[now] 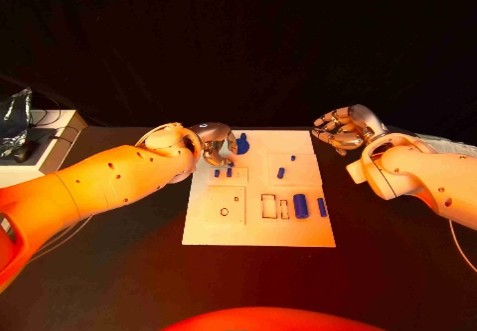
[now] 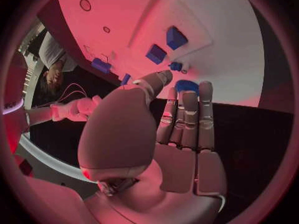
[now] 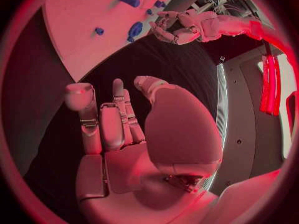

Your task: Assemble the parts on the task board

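The white task board (image 1: 258, 231) lies in the middle of the black table. My left hand (image 1: 214, 143) hovers over its far left corner, fingers apart and pointing down beside a larger blue part (image 1: 242, 145). In the left wrist view that round blue part (image 2: 186, 86) sits just past the fingertips (image 2: 206, 87), with nothing between thumb and fingers. Small blue pegs (image 1: 222, 172) stand just nearer. A blue cylinder (image 1: 300, 205) and a blue bar (image 1: 322, 207) lie at the board's right. My right hand (image 1: 340, 131) floats off the far right corner, loosely curled and holding nothing.
A white box (image 1: 45, 145) carrying a crinkled foil object (image 1: 15, 114) stands at the table's far left, with cables beside it. Two more small blue parts (image 1: 281, 172) (image 1: 292, 158) stand on the board's far right area. Bare black table lies in front of the board.
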`<state>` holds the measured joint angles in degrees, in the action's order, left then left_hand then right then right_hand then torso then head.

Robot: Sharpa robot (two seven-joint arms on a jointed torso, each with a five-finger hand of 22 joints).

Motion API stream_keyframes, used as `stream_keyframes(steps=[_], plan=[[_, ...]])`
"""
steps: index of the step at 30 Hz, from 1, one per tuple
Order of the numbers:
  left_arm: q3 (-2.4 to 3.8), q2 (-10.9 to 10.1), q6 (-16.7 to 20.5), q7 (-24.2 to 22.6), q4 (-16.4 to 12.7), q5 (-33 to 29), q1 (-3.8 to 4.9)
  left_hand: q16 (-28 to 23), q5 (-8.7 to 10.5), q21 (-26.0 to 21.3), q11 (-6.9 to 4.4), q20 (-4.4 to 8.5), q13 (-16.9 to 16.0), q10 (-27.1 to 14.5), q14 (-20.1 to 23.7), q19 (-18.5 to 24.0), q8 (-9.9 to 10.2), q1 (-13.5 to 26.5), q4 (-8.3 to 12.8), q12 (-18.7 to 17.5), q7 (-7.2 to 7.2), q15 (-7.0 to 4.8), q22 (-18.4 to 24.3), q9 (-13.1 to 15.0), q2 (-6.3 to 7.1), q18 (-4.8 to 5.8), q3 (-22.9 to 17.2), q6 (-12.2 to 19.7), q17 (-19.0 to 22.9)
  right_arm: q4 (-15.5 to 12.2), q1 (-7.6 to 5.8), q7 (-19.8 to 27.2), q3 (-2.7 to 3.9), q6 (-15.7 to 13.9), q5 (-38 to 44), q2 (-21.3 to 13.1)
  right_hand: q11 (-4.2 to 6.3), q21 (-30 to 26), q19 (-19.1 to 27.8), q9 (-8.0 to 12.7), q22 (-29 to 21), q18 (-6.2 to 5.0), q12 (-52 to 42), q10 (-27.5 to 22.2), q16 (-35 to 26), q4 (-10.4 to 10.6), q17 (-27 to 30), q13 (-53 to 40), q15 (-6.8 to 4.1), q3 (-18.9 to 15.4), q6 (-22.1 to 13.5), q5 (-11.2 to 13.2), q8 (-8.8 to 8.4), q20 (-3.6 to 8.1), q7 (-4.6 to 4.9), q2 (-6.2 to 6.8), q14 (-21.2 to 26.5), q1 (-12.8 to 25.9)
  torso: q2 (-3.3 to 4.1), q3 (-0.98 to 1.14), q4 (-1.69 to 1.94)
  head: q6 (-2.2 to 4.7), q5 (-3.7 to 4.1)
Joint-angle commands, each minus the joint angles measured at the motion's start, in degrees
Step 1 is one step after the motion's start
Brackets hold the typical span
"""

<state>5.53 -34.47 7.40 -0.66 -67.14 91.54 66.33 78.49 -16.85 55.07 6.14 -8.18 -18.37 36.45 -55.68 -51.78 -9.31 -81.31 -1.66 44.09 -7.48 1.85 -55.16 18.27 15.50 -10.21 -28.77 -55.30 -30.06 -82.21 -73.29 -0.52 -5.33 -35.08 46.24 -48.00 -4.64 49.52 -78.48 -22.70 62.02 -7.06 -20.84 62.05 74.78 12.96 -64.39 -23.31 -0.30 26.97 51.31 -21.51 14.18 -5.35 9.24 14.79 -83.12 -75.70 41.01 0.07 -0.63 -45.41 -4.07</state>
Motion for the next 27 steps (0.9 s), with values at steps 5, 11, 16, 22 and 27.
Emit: stream_keyframes(steps=[5,11,16,22,27], plan=[[-0.18,0.8,-0.8,-1.1,0.5,7.9,0.03,0.7,-0.1,-0.2,-0.74,0.5,0.6,0.3,0.5,0.5,-1.0,-0.7,0.2,0.6,0.44,-0.61,-0.3,0.4,-0.16,-0.36,-0.1,-1.7,0.0,-0.1,0.04,0.4,0.01,0.7,0.3,0.0,-0.17,0.1,-0.2,-0.1,0.1,-0.13,0.3,-0.3,-0.1,0.0,0.0,0.0,0.32,0.2,0.1,-0.3,0.21,-0.18,0.2,-0.04,0.0,0.5,0.04,0.0,0.02,0.03,-0.05],[-0.48,1.4,-2.4,-0.5,1.0,9.6,0.03,1.7,-0.09,-0.1,-0.9,0.73,1.0,0.9,-0.5,0.7,-1.6,-0.5,0.0,1.0,0.58,-0.77,-0.5,0.7,-0.24,-0.32,-0.2,-2.8,-1.6,-0.1,0.05,0.4,0.01,0.7,0.3,0.0,-0.17,0.1,-0.2,-0.1,0.1,-0.13,0.3,-0.3,-0.1,0.0,0.0,0.0,0.32,0.2,0.1,-0.3,0.21,-0.18,0.2,-0.04,0.0,0.5,0.08,-0.02,-0.07,-0.05,-0.02],[-0.78,1.8,-2.6,-0.5,1.3,10.0,0.03,4.5,-0.04,0.1,-1.04,0.79,0.4,2.6,-3.9,0.9,-1.7,-0.2,0.0,3.9,0.73,-0.69,-0.9,0.7,-0.2,-0.27,-0.1,-2.8,-7.3,-0.1,0.05,0.4,0.01,0.6,0.3,0.0,-0.17,0.1,-0.2,-0.1,0.1,-0.13,0.3,-0.3,-0.1,0.0,0.0,0.0,0.32,0.2,0.1,-0.3,0.21,-0.18,0.2,-0.04,0.0,0.5,0.06,-0.03,-0.05,-0.11,0.12],[-0.94,2.3,-2.3,-0.5,1.7,10.1,0.03,9.8,0.0,2.4,-0.7,0.02,-4.6,2.2,-11.0,-1.4,-1.7,0.1,0.2,15.7,1.14,0.37,-3.5,0.7,-0.3,0.27,0.2,-2.7,-21.0,-0.2,0.05,0.4,0.01,0.6,0.3,0.0,-0.17,0.1,-0.2,-0.1,0.1,-0.13,0.3,-0.3,-0.1,0.0,0.0,0.0,0.32,0.2,0.1,-0.3,0.21,-0.18,0.2,-0.04,0.0,0.5,0.08,0.0,0.0,-0.16,0.18],[-1.01,2.6,-2.6,-0.2,2.2,10.3,0.03,11.5,0.0,4.4,-0.92,-0.09,-8.3,1.3,-14.2,-3.4,-1.6,0.2,0.3,24.1,1.05,0.4,-5.6,0.6,-0.31,0.66,-0.1,-2.7,-27.0,-0.2,0.05,0.4,0.01,0.6,0.3,0.0,-0.17,0.1,-0.2,-0.1,0.1,-0.13,0.3,-0.3,-0.1,0.0,0.0,0.0,0.32,0.2,0.1,-0.3,0.21,-0.18,0.2,-0.04,0.0,0.5,0.06,0.01,-0.05,-0.19,0.2]])
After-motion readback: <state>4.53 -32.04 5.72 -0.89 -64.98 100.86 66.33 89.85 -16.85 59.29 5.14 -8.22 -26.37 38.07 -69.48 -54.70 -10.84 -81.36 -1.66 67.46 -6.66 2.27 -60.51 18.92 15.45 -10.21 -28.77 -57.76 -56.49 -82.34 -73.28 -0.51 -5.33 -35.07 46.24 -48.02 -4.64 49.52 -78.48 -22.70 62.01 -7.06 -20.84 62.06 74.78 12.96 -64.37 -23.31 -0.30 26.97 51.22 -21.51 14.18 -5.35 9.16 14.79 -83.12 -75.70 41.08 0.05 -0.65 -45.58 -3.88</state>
